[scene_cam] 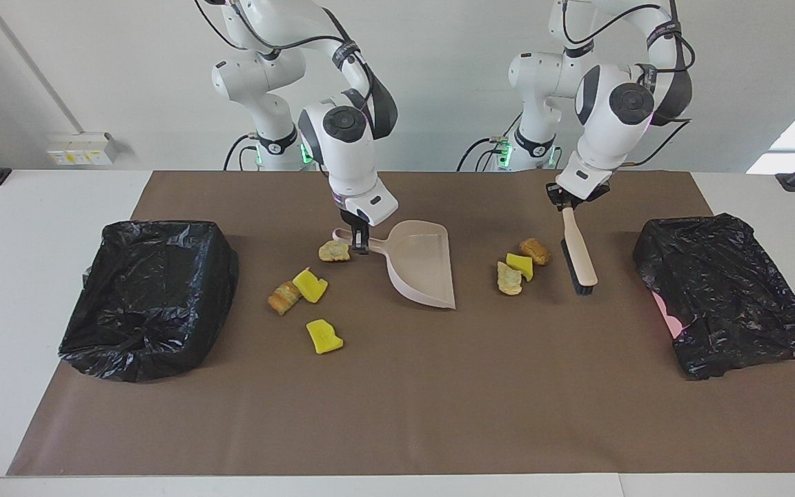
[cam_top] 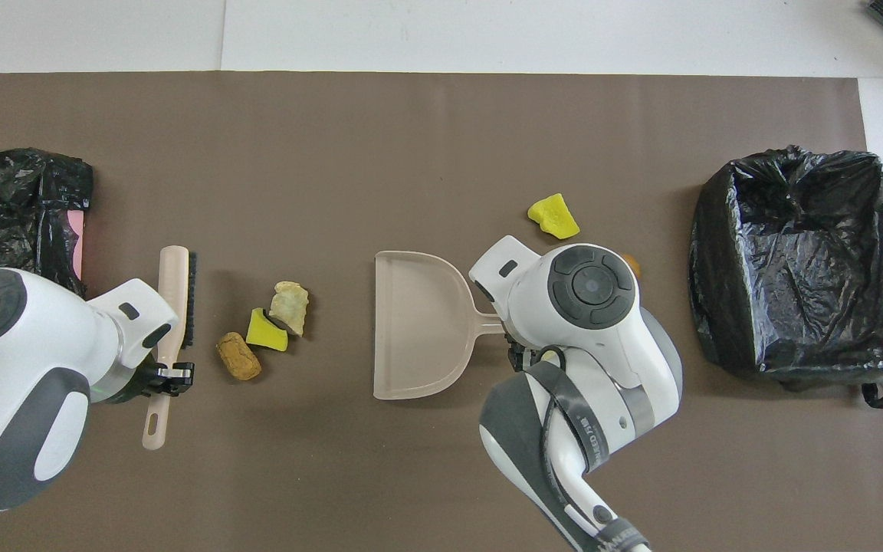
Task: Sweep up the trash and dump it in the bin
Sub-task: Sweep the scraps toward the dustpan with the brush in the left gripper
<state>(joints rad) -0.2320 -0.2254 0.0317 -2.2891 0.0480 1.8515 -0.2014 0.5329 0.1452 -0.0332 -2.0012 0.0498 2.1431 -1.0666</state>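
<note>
Broadly, two black-lined bins sit at the table's ends: one bin (scene_cam: 149, 297) at the right arm's end, the other bin (scene_cam: 722, 293) at the left arm's end. Between them the dustpan (scene_cam: 421, 266) rests on the brown mat (scene_cam: 397, 414), its handle clamped in the closed right gripper (scene_cam: 359, 243). The brush (scene_cam: 579, 259), bristles down, hangs slanted from the left gripper (scene_cam: 563, 201), which is shut on its handle.

All seven pieces of trash lie unswept. Three pieces (scene_cam: 522, 266) sit between brush and pan. Four more (scene_cam: 308, 286) lie by the pan's handle, toward the right arm's bin.

Risks, as I judge them: the brush's slant could skip over a chunk or flick it past the pan's lip. A fast stroke could scatter the three, and moving the pan could nudge the tan chunk (scene_cam: 334, 251) beside its handle.
</note>
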